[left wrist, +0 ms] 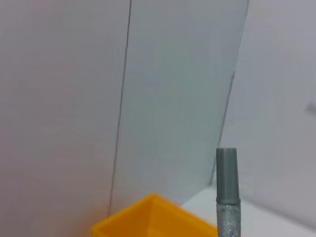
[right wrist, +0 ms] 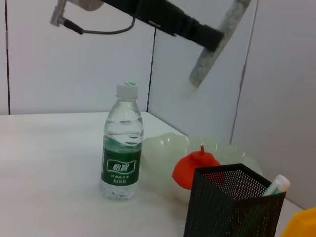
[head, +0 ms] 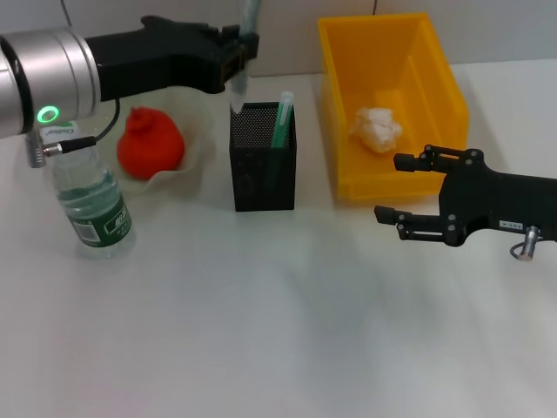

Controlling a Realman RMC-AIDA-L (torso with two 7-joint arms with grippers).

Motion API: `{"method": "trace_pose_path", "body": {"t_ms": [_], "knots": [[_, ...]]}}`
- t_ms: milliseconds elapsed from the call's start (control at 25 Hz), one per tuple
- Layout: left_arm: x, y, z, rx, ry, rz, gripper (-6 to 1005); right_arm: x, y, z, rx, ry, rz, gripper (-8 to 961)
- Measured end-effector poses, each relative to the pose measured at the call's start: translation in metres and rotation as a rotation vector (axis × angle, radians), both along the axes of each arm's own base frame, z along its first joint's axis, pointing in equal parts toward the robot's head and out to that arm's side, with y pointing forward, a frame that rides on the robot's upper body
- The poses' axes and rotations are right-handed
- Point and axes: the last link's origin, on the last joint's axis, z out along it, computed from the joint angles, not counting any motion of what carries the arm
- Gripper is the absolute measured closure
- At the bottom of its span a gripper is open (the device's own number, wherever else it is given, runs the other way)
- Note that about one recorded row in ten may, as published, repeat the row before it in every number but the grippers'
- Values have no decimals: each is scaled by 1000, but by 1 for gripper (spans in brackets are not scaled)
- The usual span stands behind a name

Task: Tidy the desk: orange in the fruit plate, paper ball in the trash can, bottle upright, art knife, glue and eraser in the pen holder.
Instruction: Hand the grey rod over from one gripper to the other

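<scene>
- White desk (head: 278,331) against pale wall panels.
- Bottle (head: 91,205) upright; orange (head: 150,144) in fruit plate (head: 198,139); paper ball (head: 377,128) in trash can (head: 348,178).
- Left gripper (head: 239,59) grips a grey glitter stick (head: 245,43) above the pen holder (head: 264,161), which holds a green pen (head: 281,122).
- Right gripper (head: 396,187) spread, empty, beside the can.

the bottle (right wrist: 121,148) carries the only print i can read in part. its green label (right wrist: 120,166) bears two large white characters, which look like "怡寶", with a line of smaller white print beneath them that is too small to read. in my head view the same label (head: 103,222) shows white print on green, but no character can be made out there. the bottle's white cap (right wrist: 128,89) has a small green mark on top; whether it is lettering i cannot tell. my right gripper (head: 389,191) shows a small pale marking on its body, unreadable.
</scene>
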Motion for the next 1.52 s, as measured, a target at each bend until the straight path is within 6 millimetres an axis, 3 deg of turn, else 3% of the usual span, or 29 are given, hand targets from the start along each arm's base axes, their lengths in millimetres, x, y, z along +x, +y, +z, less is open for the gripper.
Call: {"method": "trace_pose_path", "body": {"t_ms": [320,920,1520], "knots": [[-17,3,-6,3,-193,-40,855,-5,2,6,41,48,9,196],[-26,0,-22,17,-391,-61,856,-11,8,23,156,128,46,196],[-36,-1,-27,1,-581,-52,856,-22,11,25,233,178,133,197]]}}
